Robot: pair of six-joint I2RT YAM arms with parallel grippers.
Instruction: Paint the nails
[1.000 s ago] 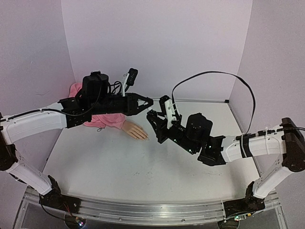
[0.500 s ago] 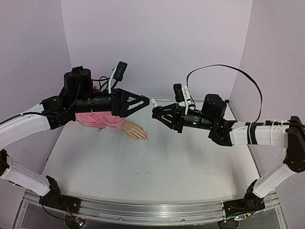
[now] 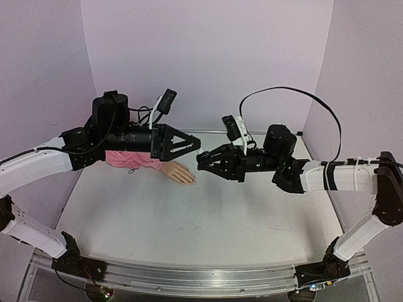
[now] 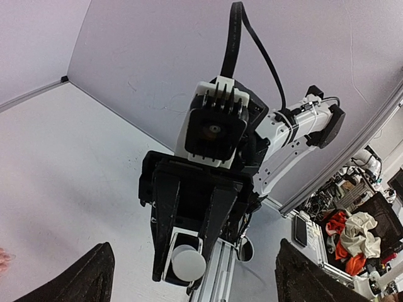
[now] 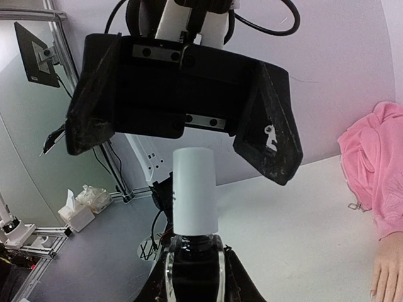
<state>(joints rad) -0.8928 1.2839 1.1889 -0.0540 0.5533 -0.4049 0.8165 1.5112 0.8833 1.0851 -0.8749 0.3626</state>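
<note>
My right gripper [image 3: 201, 161] is held level above the table, shut on a small dark polish bottle [image 5: 192, 264]. The bottle's white cap [image 5: 195, 189] points at my left gripper [image 3: 196, 148]. That one faces it, open wide, its fingers [image 5: 271, 126] on either side of the cap and not touching it. The left wrist view looks end-on at the cap [image 4: 187, 263]. A beige mannequin hand [image 3: 179, 173] in a pink sleeve [image 3: 129, 160] lies on the table below the left gripper. Its nails are too small to make out.
White tabletop [image 3: 189, 220] with lilac walls on three sides. Both arms hang in the air over the back half of the table. A black cable [image 3: 283, 97] loops above the right arm.
My left gripper went from shut to wide open, backing off left and then coming in again. The right gripper rose and turned level, aiming the bottle's cap at it.
</note>
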